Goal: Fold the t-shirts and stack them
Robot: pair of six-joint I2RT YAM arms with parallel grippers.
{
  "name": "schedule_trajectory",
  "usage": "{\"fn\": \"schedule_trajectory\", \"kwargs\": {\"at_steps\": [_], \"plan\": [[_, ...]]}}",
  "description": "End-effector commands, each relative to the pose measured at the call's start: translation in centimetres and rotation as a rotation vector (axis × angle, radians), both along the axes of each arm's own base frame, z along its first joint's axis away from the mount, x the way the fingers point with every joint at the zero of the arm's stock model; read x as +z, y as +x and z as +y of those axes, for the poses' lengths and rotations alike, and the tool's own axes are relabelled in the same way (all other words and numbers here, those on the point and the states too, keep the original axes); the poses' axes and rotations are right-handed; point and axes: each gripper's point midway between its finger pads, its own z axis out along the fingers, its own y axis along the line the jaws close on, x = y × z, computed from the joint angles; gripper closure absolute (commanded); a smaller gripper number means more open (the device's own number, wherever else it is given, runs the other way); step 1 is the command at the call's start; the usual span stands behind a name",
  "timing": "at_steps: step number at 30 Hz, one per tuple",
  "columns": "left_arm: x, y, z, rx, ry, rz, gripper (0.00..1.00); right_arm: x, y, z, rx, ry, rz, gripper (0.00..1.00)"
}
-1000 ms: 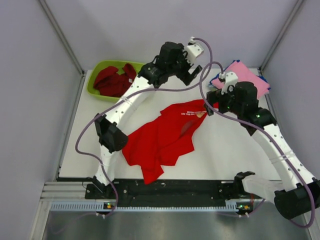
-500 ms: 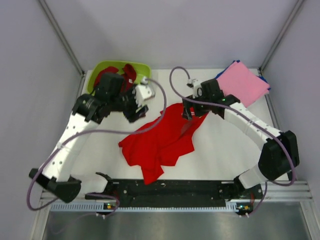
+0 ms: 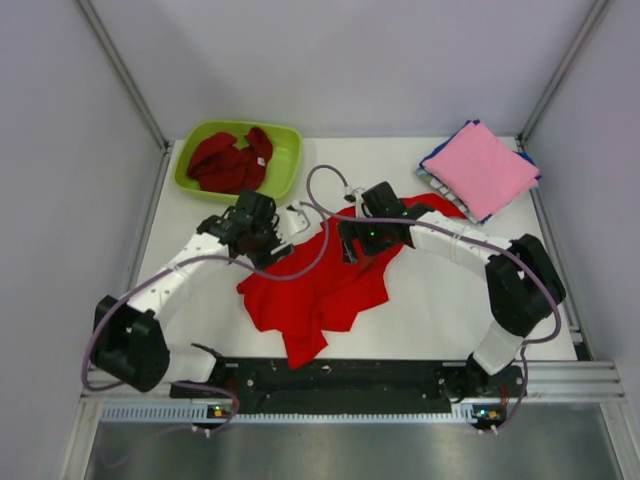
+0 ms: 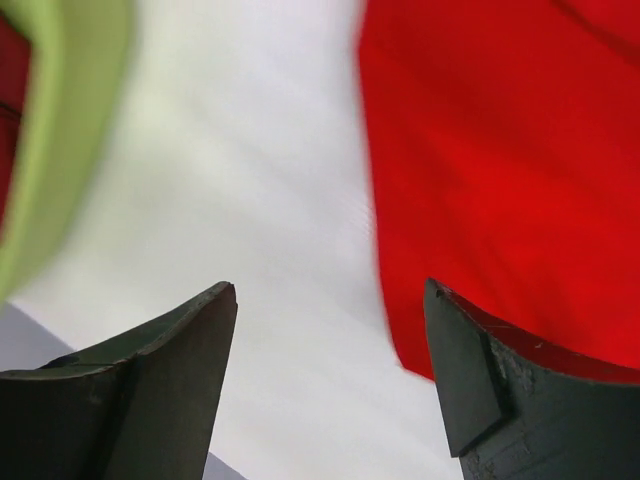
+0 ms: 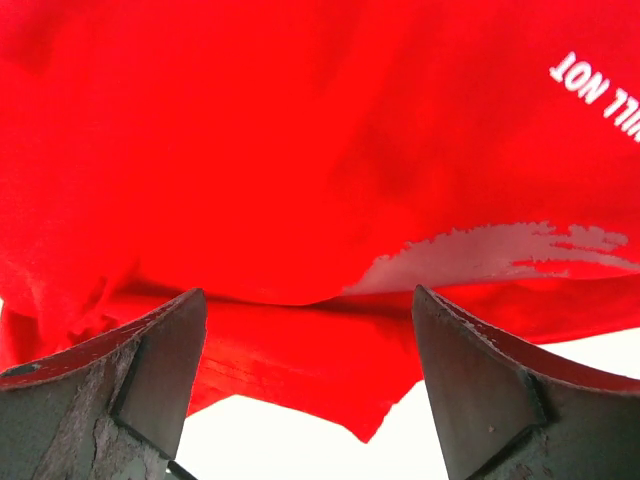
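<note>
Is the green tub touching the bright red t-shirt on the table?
Apart. In the top view a strip of bare white table lies between the lime-green tub and the bright red t-shirt; the left wrist view shows the same gap.

The left arm stretches low from its base, elbow out to the side. It sets the left gripper at the upper left edge of the bright red cloth t-shirt, dark fingers spread wide with nothing between them. The right arm bends sharply at the elbow and lies across toward the shirt's upper part. There the right gripper hangs over the cloth, its fingers also apart.
</note>
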Motion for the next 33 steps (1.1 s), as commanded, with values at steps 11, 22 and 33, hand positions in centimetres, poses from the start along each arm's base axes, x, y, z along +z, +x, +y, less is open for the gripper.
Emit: {"fn": "schedule_trajectory", "kwargs": {"at_steps": [11, 22, 33], "plan": [[0.4, 23.3, -3.7, 0.051, 0.161, -0.408, 0.17, -2.0, 2.1, -4.3, -0.174, 0.041, -0.009, 0.18], [-1.0, 27.6, -0.5, 0.238, 0.124, -0.398, 0.23, -1.0, 3.5, -4.1, -0.149, 0.019, -0.056, 0.18], [2.3, 12.4, -5.6, -0.423, -0.176, 0.059, 0.29, -1.7, 3.6, -4.6, -0.131, -0.026, -0.056, 0.18]]}}
